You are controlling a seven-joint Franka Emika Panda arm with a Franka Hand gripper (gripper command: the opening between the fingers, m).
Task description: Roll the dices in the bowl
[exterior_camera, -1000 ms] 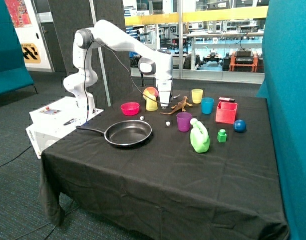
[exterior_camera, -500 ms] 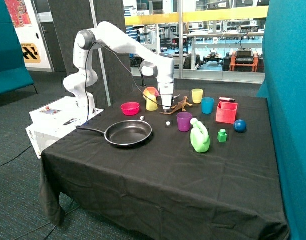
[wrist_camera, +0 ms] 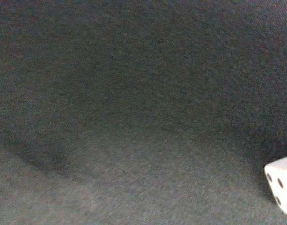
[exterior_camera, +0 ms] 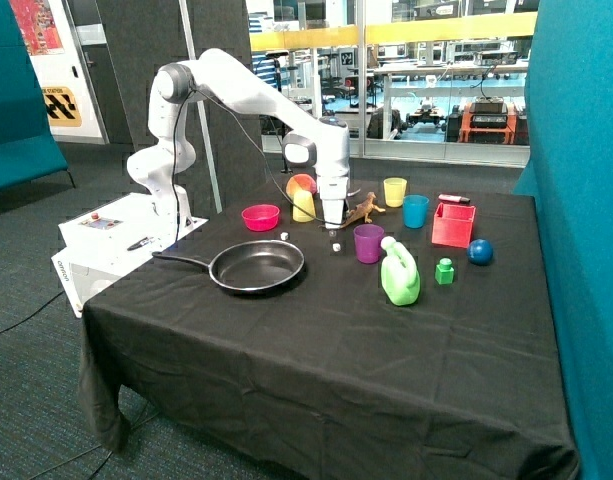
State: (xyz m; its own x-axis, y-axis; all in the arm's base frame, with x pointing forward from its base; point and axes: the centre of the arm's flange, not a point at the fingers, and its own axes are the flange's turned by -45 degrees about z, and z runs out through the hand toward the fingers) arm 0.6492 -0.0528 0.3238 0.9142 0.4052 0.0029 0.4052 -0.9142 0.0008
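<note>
The magenta-pink bowl (exterior_camera: 261, 216) stands on the black tablecloth behind the frying pan. One white die (exterior_camera: 284, 236) lies between the bowl and the pan. A second die (exterior_camera: 336, 246) lies just beside the purple cup. My gripper (exterior_camera: 333, 229) hangs low over the cloth, a little behind that second die and close to it. In the wrist view only the dark cloth shows, with a die (wrist_camera: 282, 189) at the picture's edge, its dark pips visible. Neither die is in the bowl.
Black frying pan (exterior_camera: 258, 266) sits in front of the bowl. Purple cup (exterior_camera: 368, 243), toy dinosaur (exterior_camera: 361, 210) and a yellow cup (exterior_camera: 303, 204) crowd the gripper. Further off are a green jug (exterior_camera: 400, 276), green block (exterior_camera: 444, 271), blue ball (exterior_camera: 480, 251) and red box (exterior_camera: 453, 224).
The gripper has come down and shifted slightly toward the purple cup, ending closer to the die beside it. Dice and bowl have not moved.
</note>
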